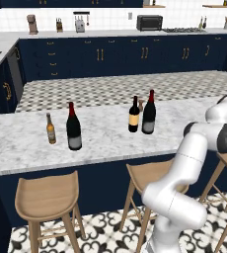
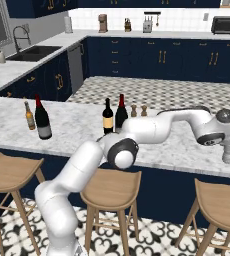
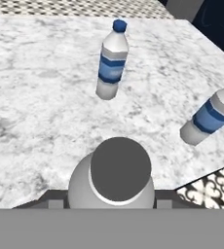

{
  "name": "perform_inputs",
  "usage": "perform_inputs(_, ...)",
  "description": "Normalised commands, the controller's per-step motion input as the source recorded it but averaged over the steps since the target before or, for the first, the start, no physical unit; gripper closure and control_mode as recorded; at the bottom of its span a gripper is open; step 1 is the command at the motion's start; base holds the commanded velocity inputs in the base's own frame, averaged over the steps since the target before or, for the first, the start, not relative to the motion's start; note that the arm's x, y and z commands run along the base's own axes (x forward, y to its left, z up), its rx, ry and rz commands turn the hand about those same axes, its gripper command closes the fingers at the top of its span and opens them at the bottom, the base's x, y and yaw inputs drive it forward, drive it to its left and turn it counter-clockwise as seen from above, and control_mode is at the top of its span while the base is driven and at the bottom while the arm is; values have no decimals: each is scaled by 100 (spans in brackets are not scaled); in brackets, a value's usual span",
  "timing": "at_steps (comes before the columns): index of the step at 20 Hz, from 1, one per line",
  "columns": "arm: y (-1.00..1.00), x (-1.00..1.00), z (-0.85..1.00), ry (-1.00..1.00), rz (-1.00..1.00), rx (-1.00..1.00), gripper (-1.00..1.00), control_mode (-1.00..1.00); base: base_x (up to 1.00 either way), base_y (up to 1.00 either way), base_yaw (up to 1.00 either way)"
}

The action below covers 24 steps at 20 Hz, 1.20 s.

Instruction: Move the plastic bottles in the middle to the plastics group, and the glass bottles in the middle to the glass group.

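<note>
Carrying a small pale bottle [image 3: 120, 170] to the right-hand end of the marble counter [image 1: 105, 143], the white arm reaches across the kitchen island with its gripper [image 2: 228, 148] hanging low over the stone; the fingers show on either side of the bottle's grey-capped top in the hand view, and they appear closed on its wide body, the pale lower part hanging below them in the right base view, and whether its base already touches the counter cannot be told. Just ahead stand two clear water bottles, one upright with a blue cap [image 3: 112, 61] and a second [image 3: 211, 116] near the counter's edge, which look to be the plastics group, so the step in hand seems to be the delivery of the plastic item. Two dark wine bottles remain in the middle of the counter, the shorter one with a cream label [image 1: 133, 114] touching or just beside the taller red-topped one [image 1: 148, 112], well apart from the amber beer bottle [image 1: 51, 128] and the red-topped wine bottle [image 1: 74, 127] at the left. Next, the load likely needs setting down upright near the water bottles, clear of the edge, before the fingers let go
</note>
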Motion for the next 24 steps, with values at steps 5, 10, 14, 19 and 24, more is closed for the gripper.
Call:
perform_inputs(5, -19, 6, -18, 0, -4, 0, 100, -100, 0, 0, 0)
perform_inputs(10, 0, 26, -16, -2, 0, 1, 100, -100, 0, 0, 0)
perform_inputs(14, 0, 24, 1, -5, 0, 0, 100, -100, 0, 0, 0)
perform_inputs(19, 0, 25, -7, 0, 0, 1, 100, -100, 0, 0, 0)
perform_inputs(24, 0, 5, -33, 0, 0, 3, 100, -100, 0, 0, 0)
